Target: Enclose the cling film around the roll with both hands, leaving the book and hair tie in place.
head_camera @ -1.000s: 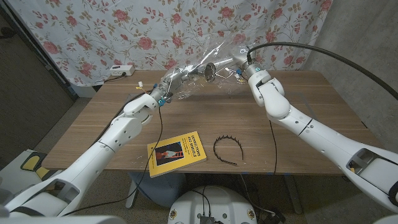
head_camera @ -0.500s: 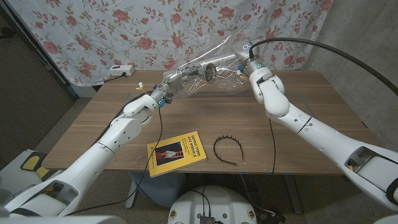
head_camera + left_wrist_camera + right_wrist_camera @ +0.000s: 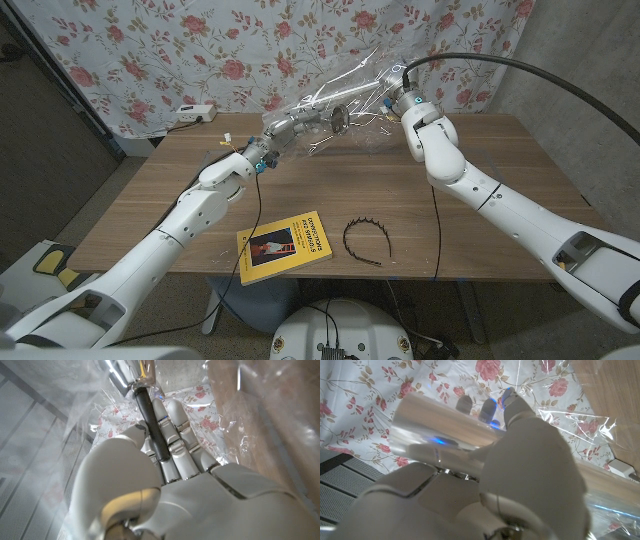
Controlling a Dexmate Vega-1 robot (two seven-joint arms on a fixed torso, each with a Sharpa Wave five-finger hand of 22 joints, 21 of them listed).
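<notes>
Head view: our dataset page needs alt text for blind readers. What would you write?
Two white robot arms hold a roll wrapped in loose clear cling film and a black-handled metal utensil above the far side of a wooden table, the utensil in the left hand and the roll in the right. A yellow book and a black hair tie lie near the front edge.

Floral curtain (image 3: 150, 50) behind wooden table (image 3: 500, 150). Grey wall (image 3: 580, 60) at right. White power strip (image 3: 195, 113) on table's far edge.

So that's 1 cling film roll (image 3: 340, 108), 1 metal utensil, 1 yellow book (image 3: 284, 244), 1 black toothed headband (image 3: 365, 240), 1 power strip (image 3: 195, 113).
</notes>
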